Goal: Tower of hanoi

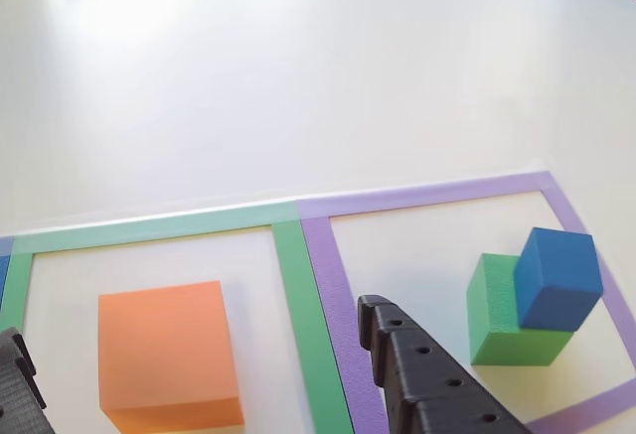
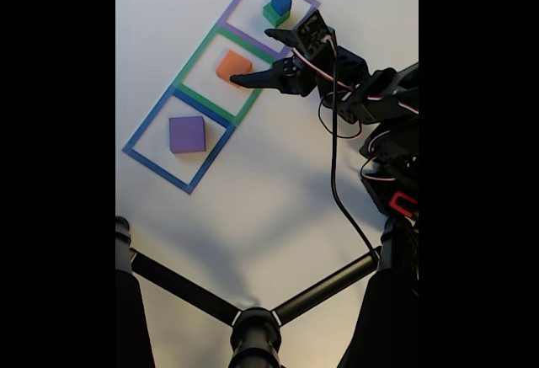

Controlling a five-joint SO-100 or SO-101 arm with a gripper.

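Purple slab (image 2: 187,134) lies flat and alone inside the blue tape square (image 2: 139,132), well apart from the arm. Orange block (image 1: 169,355) sits alone inside the green tape square (image 1: 298,325), resting on the table (image 1: 298,76). Green cube (image 1: 497,310) stands inside the purple tape square (image 1: 333,285), with the blue cube (image 1: 558,277) stacked on it, skewed and overhanging toward the right in the other view.

Gripper (image 2: 259,58) hovers just beside the orange block, above the border shared by the green and purple squares. Its jaws stand spread wide and hold nothing; one finger (image 1: 427,374) shows low in the other view, between the orange block and the green cube, the second at the left edge.

Judgement: the puzzle is mid-way, three stacks on three fields. The step in hand looks like an approach to the orange block, though the blue cube is also a legal pick. The next move calls for centring the open jaws over the chosen block, descending squarely and closing on opposite faces. The blue cube's overhang risks toppling if brushed.
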